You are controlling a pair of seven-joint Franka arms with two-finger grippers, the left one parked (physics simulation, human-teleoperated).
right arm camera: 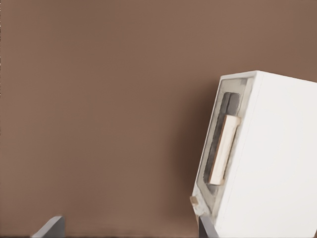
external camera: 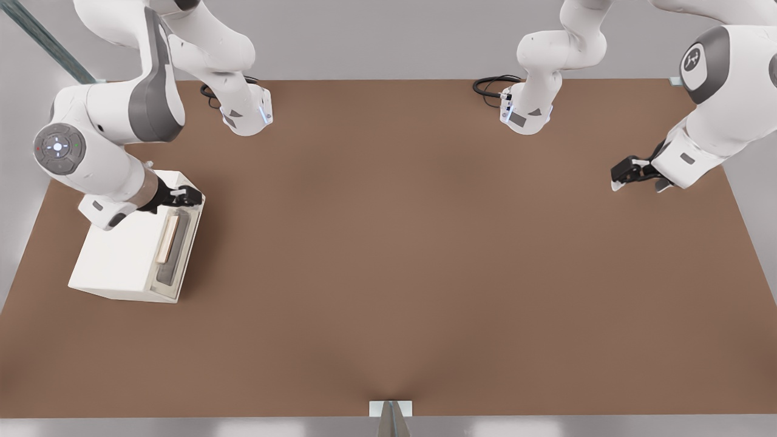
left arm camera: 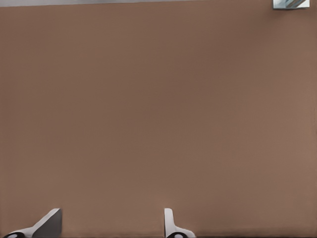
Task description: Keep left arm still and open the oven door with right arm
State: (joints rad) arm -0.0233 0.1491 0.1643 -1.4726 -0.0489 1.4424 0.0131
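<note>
While I watch front view, white jointed right arm (external camera: 109, 152) with grey panels and lit button disc leans over white box oven (external camera: 121, 255) at front view's left on matte brown table (external camera: 413, 255). Its black two-finger gripper (external camera: 188, 195) sits at far top corner of cream-framed oven door (external camera: 176, 249), above pale tan bar handle (external camera: 167, 239); door looks closed.

Right wrist view alone shows fingertips (right arm camera: 49, 229) spread, unclenched, holding nothing; one tip close by door's (right arm camera: 218, 153) corner, contact unclear. Dark glass window (right arm camera: 223, 124) behind handle (right arm camera: 224, 148).
</note>
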